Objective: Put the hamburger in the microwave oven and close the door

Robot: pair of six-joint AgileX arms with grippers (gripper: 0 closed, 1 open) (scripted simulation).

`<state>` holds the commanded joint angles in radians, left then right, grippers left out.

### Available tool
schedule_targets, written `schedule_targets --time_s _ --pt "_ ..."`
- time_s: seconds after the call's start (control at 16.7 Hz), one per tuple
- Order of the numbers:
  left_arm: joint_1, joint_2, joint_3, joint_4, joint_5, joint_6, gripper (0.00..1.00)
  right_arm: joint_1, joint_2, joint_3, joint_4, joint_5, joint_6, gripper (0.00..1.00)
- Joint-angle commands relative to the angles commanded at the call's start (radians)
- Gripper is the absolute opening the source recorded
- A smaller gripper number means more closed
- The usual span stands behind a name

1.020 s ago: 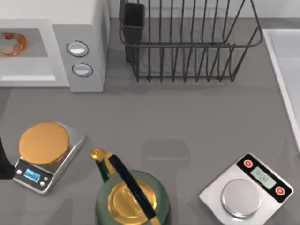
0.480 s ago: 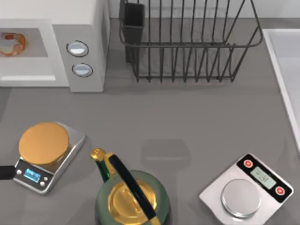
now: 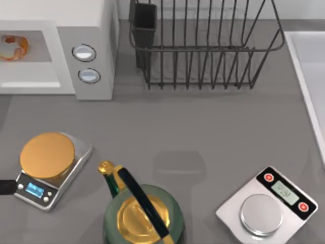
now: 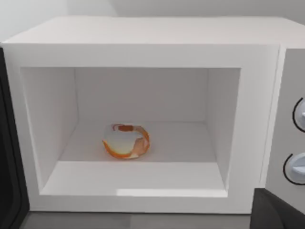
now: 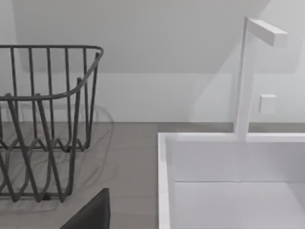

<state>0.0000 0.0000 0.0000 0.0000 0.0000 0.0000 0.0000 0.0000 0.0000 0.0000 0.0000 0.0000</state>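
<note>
From above, the microwave oven (image 3: 56,48) stands at the table's (image 3: 203,137) far left corner, its cavity open toward the near side, two round knobs (image 3: 84,52) stacked on its side panel. The hamburger (image 3: 12,47) lies inside the cavity, toward its left part. Right of the oven sits a dark wire dish rack (image 3: 203,46) with a black cup holder (image 3: 144,23) at its left end. At the right edge runs the white rim of a sink (image 3: 307,71). Nearer, on the left, a silver scale with a golden disc (image 3: 48,168) has a blue display; a dark bit of the left arm (image 3: 6,187) pokes in at the table's left edge just beside it. A green kettle with a gold lid (image 3: 142,216) stands at the near middle, and a second scale with a silver plate (image 3: 266,206) near right.

The left wrist camera looks straight into the oven (image 4: 143,43): the hamburger (image 4: 126,141) rests on the cavity floor, a little left of centre, touching no wall. The door's dark edge (image 4: 7,143) stands swung open at one side; the knobs (image 4: 299,114) show at the other. A dark corner of the left tool (image 4: 279,210) intrudes; I cannot tell how its fingers stand.

The right wrist camera shows the rack (image 5: 43,119), the sink (image 5: 228,181) with its white faucet (image 5: 248,71), and a dark corner of the right tool (image 5: 93,214), fingers likewise unreadable.
</note>
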Motion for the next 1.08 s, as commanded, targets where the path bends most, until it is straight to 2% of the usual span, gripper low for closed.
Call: schedule_targets --time_s 0.18,0.48,0.84,1.08 --pt "-0.016 -0.013 -0.011 -0.004 -0.014 0.000 0.00 0.000 0.000 0.000 0.000 0.000 0.000 1.00" --pt "-0.097 -0.086 -0.068 -0.020 -0.096 -0.002 0.00 0.000 0.000 0.000 0.000 0.000 0.000 1.00" --pt "-0.099 -0.070 -0.043 -0.002 -0.101 -0.002 0.00 0.000 0.000 0.000 0.000 0.000 0.000 1.00" --pt "-0.090 0.075 -0.025 0.119 -0.087 -0.001 0.00 0.000 0.000 0.000 0.000 0.000 0.000 1.00"
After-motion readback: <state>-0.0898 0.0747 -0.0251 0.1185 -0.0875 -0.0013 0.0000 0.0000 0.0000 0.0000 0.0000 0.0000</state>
